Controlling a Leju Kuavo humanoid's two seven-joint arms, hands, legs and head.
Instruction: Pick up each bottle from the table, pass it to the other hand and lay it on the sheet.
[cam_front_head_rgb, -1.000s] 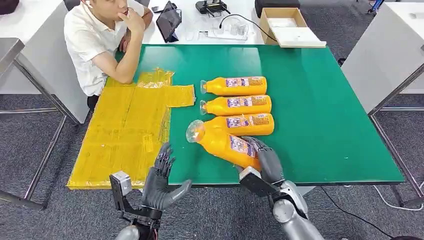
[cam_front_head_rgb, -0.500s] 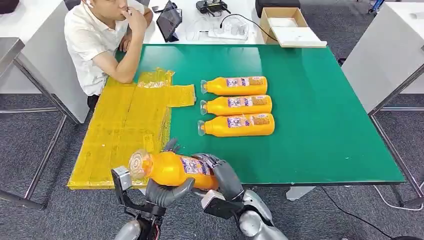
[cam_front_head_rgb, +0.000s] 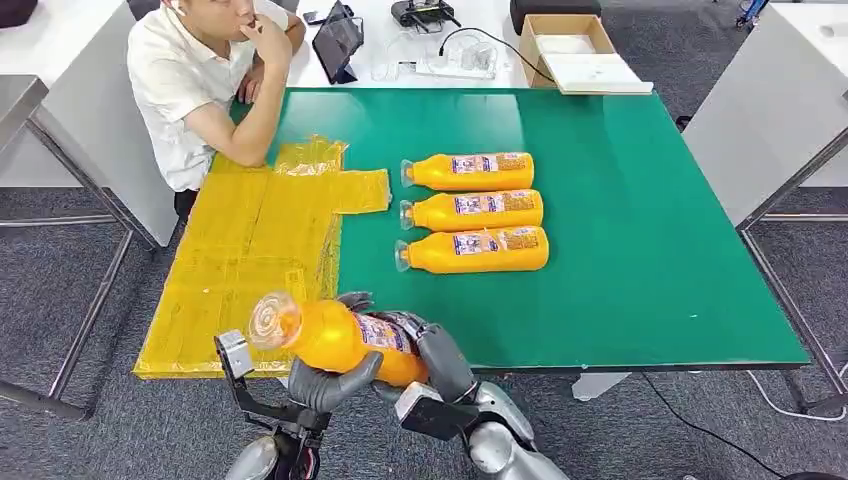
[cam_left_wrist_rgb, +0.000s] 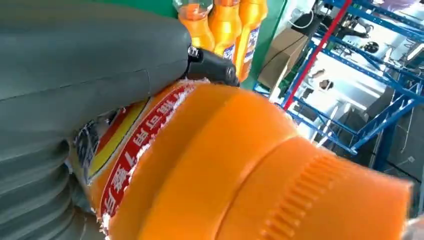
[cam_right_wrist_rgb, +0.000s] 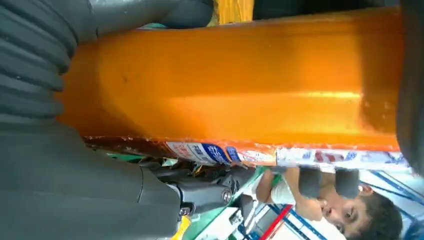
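Orange bottle (cam_front_head_rgb: 335, 338), carried off the counter (cam_front_head_rgb: 620, 250) since a second ago, now hangs past its near edge beside the yellow sheet (cam_front_head_rgb: 250, 260), right hand (cam_front_head_rgb: 435, 355) releasing, left hand (cam_front_head_rgb: 325, 378) closing underneath: handover underway.
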